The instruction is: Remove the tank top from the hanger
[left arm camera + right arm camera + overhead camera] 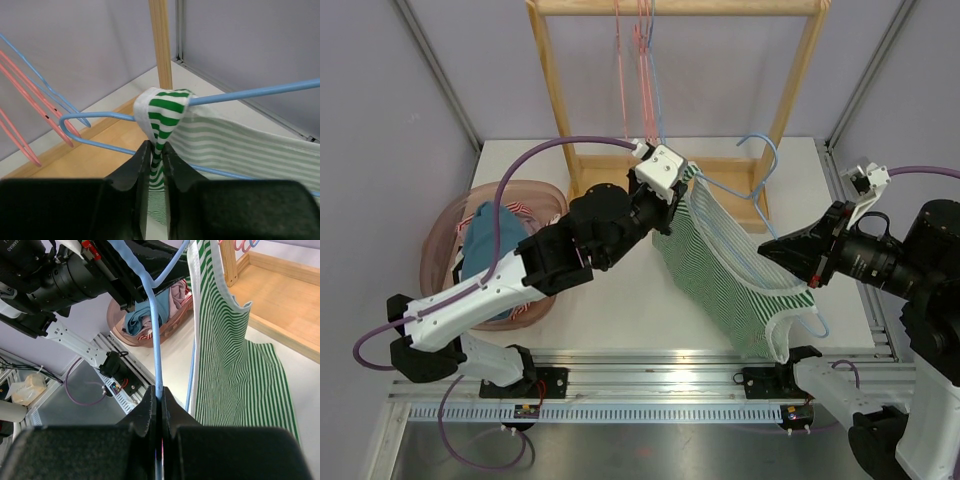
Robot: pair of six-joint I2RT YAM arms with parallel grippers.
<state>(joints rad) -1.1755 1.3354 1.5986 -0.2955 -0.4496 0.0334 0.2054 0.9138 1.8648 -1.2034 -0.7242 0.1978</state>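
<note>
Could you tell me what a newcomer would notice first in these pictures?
A green-striped tank top on a blue hanger is held over mid-table between both arms. The left gripper pinches its strap, and the right gripper clamps the hanger wire. A pink basket of clothes sits at the table's left.

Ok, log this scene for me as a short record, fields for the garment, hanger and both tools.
garment: green-striped tank top, strap looped over the hanger
hanger: blue wire, held above the table
left tool: shut on the strap
right tool: shut on the hanger wire
background: wooden rack with spare hangers; basket of clothes at left
</note>
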